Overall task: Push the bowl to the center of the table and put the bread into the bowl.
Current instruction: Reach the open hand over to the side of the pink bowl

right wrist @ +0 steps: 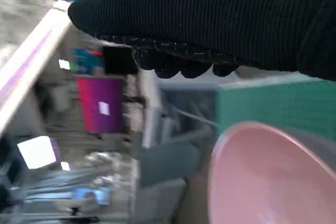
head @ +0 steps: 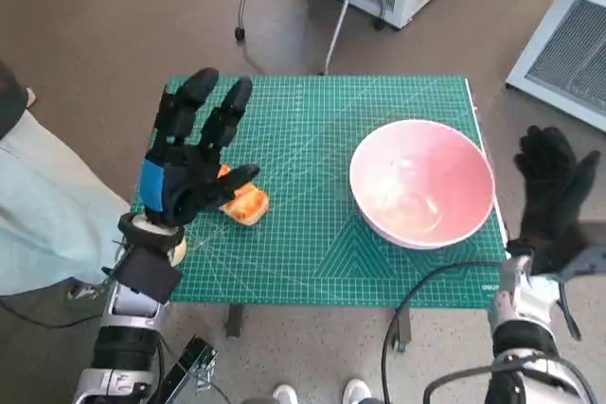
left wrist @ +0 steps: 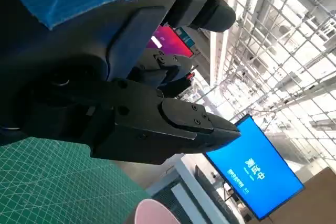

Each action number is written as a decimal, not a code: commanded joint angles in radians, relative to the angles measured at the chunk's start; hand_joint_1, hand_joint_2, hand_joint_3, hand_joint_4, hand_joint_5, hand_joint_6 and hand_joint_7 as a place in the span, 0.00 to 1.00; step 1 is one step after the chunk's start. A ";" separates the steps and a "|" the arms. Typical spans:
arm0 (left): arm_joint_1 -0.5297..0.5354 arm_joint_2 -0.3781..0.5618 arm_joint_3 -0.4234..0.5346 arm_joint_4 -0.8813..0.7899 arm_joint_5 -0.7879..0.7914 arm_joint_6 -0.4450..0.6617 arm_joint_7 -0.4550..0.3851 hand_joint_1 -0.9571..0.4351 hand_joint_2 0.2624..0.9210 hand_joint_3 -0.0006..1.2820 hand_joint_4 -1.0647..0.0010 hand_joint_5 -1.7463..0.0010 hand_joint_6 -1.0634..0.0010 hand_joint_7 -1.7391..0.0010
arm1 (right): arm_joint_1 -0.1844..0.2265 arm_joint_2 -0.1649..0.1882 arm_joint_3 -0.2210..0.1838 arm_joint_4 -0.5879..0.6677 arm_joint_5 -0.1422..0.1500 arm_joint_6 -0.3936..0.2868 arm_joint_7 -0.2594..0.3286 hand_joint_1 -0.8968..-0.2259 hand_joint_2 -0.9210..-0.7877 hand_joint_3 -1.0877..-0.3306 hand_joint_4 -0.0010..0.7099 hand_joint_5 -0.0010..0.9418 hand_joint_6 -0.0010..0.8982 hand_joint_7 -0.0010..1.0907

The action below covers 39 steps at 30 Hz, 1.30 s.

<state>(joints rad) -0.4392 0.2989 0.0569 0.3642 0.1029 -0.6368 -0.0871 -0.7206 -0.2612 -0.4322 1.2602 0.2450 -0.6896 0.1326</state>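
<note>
A pink bowl [head: 422,183] stands upright on the green cutting mat [head: 312,130] at the table's right side, close to the right edge. Its rim also shows in the right wrist view, pink bowl [right wrist: 262,177], and a sliver in the left wrist view, bowl [left wrist: 152,212]. The orange-brown bread [head: 246,203] lies on the mat at the left. My left hand [head: 194,153] hovers over it with fingers spread, holding nothing, and hides part of the bread. My right hand [head: 554,186] is raised just off the table's right edge beside the bowl, fingers apart, apart from the rim.
A person's pale trouser leg [head: 38,205] is at the left of the table. Chair legs [head: 284,7] and white cabinets [head: 559,35] stand beyond the far edge. A cable [head: 417,300] hangs in front of the table's near edge. Shoes [head: 322,393] show below.
</note>
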 commanded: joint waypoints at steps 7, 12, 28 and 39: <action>0.038 0.010 0.016 -0.059 -0.022 0.025 -0.013 0.63 1.00 0.10 0.70 0.99 0.99 0.58 | -0.038 0.055 -0.040 0.047 0.048 0.152 0.057 0.50 0.00 0.33 0.35 0.01 0.15 0.39; 0.053 0.014 0.023 -0.086 -0.027 0.043 -0.017 0.63 1.00 0.10 0.70 0.99 1.00 0.56 | -0.064 0.083 -0.052 0.046 0.057 0.170 0.061 0.47 0.00 0.33 0.37 0.01 0.17 0.38; 0.126 0.020 0.051 -0.240 -0.030 0.145 -0.015 0.67 0.99 0.10 0.69 0.99 1.00 0.55 | -0.159 0.170 -0.112 0.052 0.118 0.195 0.057 0.55 0.00 0.24 0.34 0.00 0.16 0.48; 0.172 0.017 0.072 -0.293 -0.040 0.175 -0.013 0.66 0.98 0.11 0.70 0.99 1.00 0.55 | -0.218 0.232 -0.162 0.058 0.164 0.218 0.033 0.57 0.00 0.27 0.33 0.00 0.08 0.64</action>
<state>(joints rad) -0.2884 0.3097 0.1149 0.0933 0.0733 -0.4709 -0.1015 -0.9362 -0.0523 -0.5844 1.3003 0.3969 -0.4917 0.1869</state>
